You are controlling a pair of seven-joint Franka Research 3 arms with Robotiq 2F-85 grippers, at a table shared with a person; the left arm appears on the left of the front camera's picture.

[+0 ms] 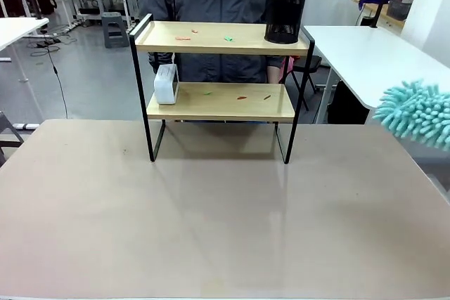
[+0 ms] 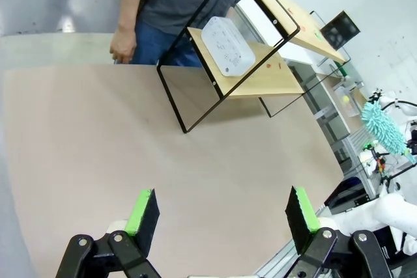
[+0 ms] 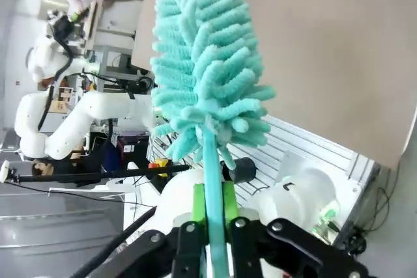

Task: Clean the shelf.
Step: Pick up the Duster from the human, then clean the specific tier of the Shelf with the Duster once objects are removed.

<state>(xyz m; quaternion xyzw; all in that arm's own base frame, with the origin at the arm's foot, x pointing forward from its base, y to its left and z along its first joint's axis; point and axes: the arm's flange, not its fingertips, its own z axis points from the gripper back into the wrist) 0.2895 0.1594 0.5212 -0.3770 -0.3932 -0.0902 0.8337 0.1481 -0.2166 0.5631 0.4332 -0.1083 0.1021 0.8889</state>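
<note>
Scraps (image 1: pixel 228 38) of green and orange lie on both boards of the shelf (image 1: pixel 218 47), which stands at the far middle of the counter (image 1: pixel 211 223) with a black mesh pot (image 1: pixel 285 15) on its top board and a white box (image 1: pixel 166 83) on the lower one. The right pincer (image 3: pixel 214 203) grips the handle of a teal duster (image 1: pixel 416 114) well off to the shelf's right; the left pincer (image 2: pixel 221 209) hangs spread wide, holding nothing. A broad sweep could topple the pot or push the box off the board's end, scattering scraps onto the counter.
</note>
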